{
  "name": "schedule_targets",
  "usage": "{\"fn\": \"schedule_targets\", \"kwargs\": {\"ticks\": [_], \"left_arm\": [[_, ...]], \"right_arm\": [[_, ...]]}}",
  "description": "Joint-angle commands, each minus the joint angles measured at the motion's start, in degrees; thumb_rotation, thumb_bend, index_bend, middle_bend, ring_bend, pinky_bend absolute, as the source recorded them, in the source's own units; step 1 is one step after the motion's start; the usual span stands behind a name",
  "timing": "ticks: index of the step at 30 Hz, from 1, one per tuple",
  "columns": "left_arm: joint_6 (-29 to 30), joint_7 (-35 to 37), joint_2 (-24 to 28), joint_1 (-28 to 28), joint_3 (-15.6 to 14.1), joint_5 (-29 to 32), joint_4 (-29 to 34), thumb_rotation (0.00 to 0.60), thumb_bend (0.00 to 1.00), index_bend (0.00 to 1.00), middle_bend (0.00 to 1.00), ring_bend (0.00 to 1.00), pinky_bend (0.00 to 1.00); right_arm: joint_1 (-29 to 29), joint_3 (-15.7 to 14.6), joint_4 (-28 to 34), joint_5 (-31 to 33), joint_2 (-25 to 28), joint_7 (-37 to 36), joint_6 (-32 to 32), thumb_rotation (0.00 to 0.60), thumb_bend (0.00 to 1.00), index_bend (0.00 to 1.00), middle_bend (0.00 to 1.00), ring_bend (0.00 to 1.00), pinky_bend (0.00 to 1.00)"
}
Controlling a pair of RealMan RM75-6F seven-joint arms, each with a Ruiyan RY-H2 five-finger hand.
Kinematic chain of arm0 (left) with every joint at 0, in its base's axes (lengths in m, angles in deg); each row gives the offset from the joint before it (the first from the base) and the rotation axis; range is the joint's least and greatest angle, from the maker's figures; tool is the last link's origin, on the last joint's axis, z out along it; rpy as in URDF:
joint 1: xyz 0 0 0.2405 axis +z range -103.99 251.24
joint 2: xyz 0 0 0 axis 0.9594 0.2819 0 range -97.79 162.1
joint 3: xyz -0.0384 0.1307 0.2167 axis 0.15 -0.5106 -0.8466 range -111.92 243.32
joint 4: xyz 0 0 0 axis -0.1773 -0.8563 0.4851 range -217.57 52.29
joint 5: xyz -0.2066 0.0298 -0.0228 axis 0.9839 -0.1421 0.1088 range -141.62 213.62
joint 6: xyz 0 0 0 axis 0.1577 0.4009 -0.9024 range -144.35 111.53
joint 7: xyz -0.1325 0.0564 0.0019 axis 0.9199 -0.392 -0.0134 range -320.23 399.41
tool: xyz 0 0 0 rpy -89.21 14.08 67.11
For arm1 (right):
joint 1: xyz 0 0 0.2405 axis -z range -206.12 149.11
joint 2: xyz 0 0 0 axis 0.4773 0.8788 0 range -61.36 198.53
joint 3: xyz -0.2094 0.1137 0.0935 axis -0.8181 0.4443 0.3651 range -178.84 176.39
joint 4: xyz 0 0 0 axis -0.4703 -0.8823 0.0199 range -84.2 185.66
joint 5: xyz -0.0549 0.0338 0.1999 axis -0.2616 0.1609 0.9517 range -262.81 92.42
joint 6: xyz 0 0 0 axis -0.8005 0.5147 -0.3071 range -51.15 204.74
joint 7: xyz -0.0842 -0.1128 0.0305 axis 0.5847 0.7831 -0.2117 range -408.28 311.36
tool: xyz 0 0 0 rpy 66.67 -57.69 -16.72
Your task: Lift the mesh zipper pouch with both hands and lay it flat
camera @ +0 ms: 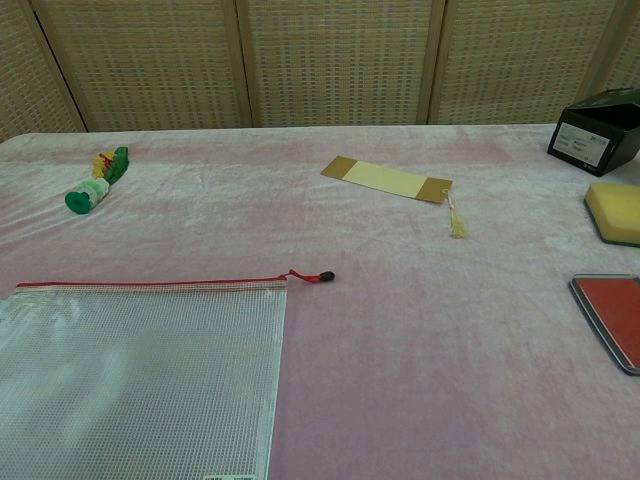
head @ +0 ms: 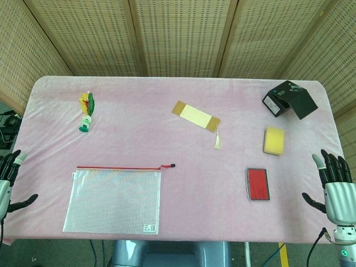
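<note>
Our left hand hangs at the near left edge of the table, fingers spread and holding nothing, just off the left side of the mesh zipper pouch; our right hand is likewise released, fingers apart and upright, well apart from the pouch on its far right, past the red pad. Neither hand shows in the chest view. The pouch lies on the pink cloth in the near left part of the table, apparently flat already and untouched, so we judge the step in hand to be the reach. To do it well, we would bring the left hand in to the pouch's left short edge and carry the right hand across, clear of the red pad, to its right short edge below the zipper pull; taking the two ends at matching height should keep the thin mesh from sagging or folding as it rises. The pouch's long axis runs left to right, roughly parallel to the table's near edge, with the red zipper along its far long side and the pull pointing right, towards the red pad. Beyond the pouch sit a green toy, a bookmark, a yellow sponge and a black box, all well clear.
</note>
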Motion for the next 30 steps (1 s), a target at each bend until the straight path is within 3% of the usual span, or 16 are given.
{"fn": "schedule_targets", "kwargs": {"ticks": [1,8,9,10,11,13,16,19,22,24,30], "left_arm": [[-0.06,0.0,-0.02,0.0,0.0,0.06,-0.06,0.6,0.0,0.0,0.0,0.0,0.0],[-1.75,-1.21,-0.21,-1.3,0.66,0.49,0.79,0.6,0.0,0.0,0.0,0.0,0.0],[-2.06,-1.8,-0.36,-1.89,1.17,0.5,1.24,0.6,0.0,0.0,0.05,0.03,0.0],[-2.62,-2.79,-0.48,-2.63,1.61,0.4,1.66,0.6,0.0,0.0,0.18,0.13,0.03],[-3.43,-3.9,-0.46,-3.4,1.93,0.38,2.17,0.6,0.0,0.0,0.28,0.22,0.09],[-6.0,-6.83,-0.23,-5.69,2.88,0.4,4.13,0.6,0.0,0.0,0.58,0.5,0.44],[-10.7,-13.32,-0.31,-9.89,4.95,1.47,7.95,0.6,0.0,0.04,0.78,0.72,0.81],[-17.51,-20.2,-0.38,-14.75,7.04,5.15,12.8,0.6,0.0,0.14,0.9,0.84,0.95],[-24.19,-26.68,-1.85,-20.27,10.04,12.28,16.48,0.6,0.0,0.21,0.94,0.89,1.0],[-29.45,-31.52,-4.46,-25.45,12.54,20.13,17.26,0.6,0.0,0.25,0.95,0.9,1.0],[-34.94,-42.11,-11.87,-36.56,15.02,37.17,14.59,0.6,0.02,0.36,0.95,0.9,1.0]], "right_arm": [[-0.05,0.01,0.0,0.03,-0.04,0.01,-0.09,0.6,0.0,0.03,0.0,0.0,0.0],[0.02,0.18,0.3,0.0,0.1,0.19,0.29,0.6,0.0,0.03,0.0,0.0,0.0],[0.04,0.23,0.37,0.03,0.12,0.3,0.37,0.6,0.0,0.03,0.0,0.0,0.0],[0.04,0.26,0.43,0.04,0.13,0.46,0.4,0.6,0.0,0.03,0.0,0.0,0.0],[0.03,0.29,0.48,0.05,0.16,0.62,0.41,0.6,0.0,0.03,0.0,0.0,0.0],[-0.01,0.42,0.59,0.18,0.18,0.97,0.4,0.6,0.0,0.03,0.0,0.0,0.0],[-0.13,0.66,0.68,0.73,0.03,1.41,0.09,0.6,0.0,0.03,0.0,0.0,0.0],[-0.31,0.88,0.63,1.61,-0.13,1.97,-0.62,0.6,0.0,0.03,0.0,0.0,0.0],[-0.48,0.97,0.69,2.58,-0.1,2.3,-1.58,0.6,0.0,0.03,0.0,0.0,0.0],[-0.69,1.18,0.32,3.4,-0.36,3.29,-2.24,0.6,0.0,0.03,0.0,0.0,0.0],[-1.13,1.66,0.02,4.78,-0.85,4.85,-3.25,0.6,0.0,0.03,0.0,0.0,0.0]]}}
